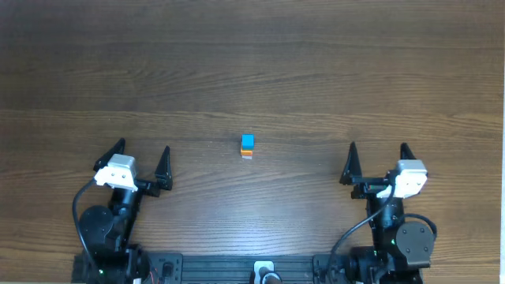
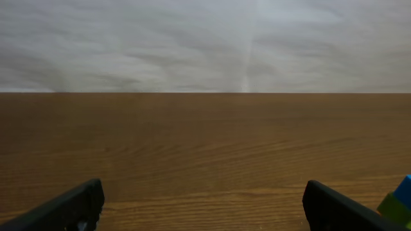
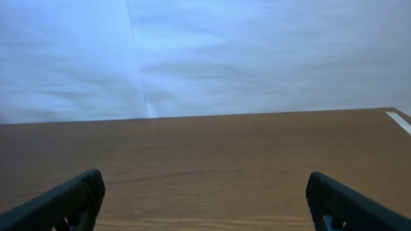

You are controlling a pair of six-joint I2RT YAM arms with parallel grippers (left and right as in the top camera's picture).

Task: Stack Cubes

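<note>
Presently: cube stack [image 1: 248, 147], blue uppermost, mid-table [image 1: 252, 63], well apart from both arms. Left hand [image 1: 143, 147] and right hand [image 1: 378, 146]: fingers apart, empty, near side. Stacking apparently complete; no further grasp called for.

Finding: a robotics laboratory workstation. The left arm [image 1: 118, 201] and right arm [image 1: 393, 207] stand on a black mounting rail [image 1: 237, 264] along one edge of a wood-grain table [image 1: 252, 71]. Exposed black cables [image 1: 76, 209] loop from the arm bases. A plain white backdrop [image 2: 205, 45] closes off the table's far side. Small coloured cubes [image 1: 248, 147] stand stacked at mid-table.
</note>
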